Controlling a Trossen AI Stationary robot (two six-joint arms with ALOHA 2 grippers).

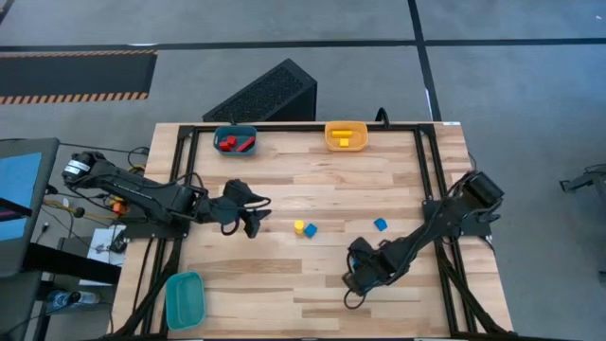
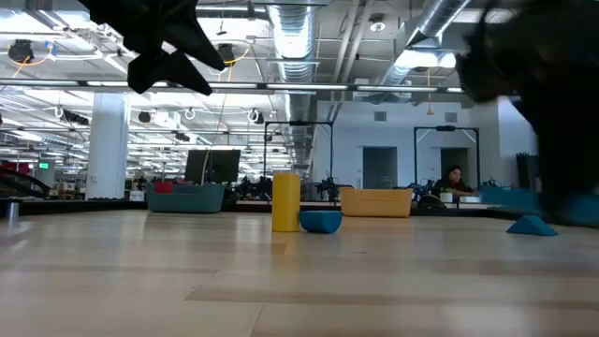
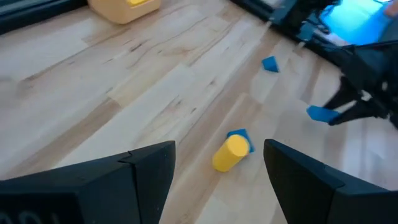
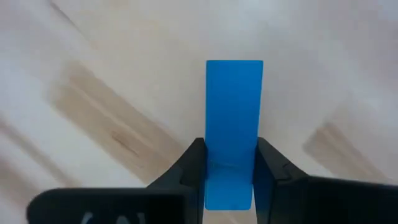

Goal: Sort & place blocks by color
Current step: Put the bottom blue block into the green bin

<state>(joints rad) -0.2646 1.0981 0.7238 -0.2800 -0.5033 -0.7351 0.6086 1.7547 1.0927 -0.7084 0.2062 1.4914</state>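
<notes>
My right gripper [image 1: 358,277] [image 4: 231,155] is near the table's front right, pointing steeply down and shut on a blue bar block [image 4: 234,106]. My left gripper [image 1: 254,220] [image 3: 219,163] hovers open at mid-left, above the table. Just ahead of it lie a yellow cylinder block [image 1: 299,226] [image 3: 229,154] and a blue block [image 1: 310,230] [image 3: 239,138], side by side on the wood. Another blue block [image 1: 380,224] [image 3: 269,64] lies farther right. Red blocks [image 1: 235,143] sit in the dark-teal bin [image 1: 235,130], and two yellow ones sit in the yellow bin [image 1: 346,127]. My right gripper pinches the blue bar's two long sides near its lower end [image 4: 231,177] between its two fingers [image 4: 193,168]. The fingers come from above and lie along the bar, which sticks out past the fingertips. Whether the bar is clear of the table, I cannot tell.
Both filled bins stand at the table's far edge. A light-teal bin [image 1: 185,299] sits at the near left corner. A dark frame rail [image 1: 303,127] runs around the table top. Bare wood lies between the two arms and along the front.
</notes>
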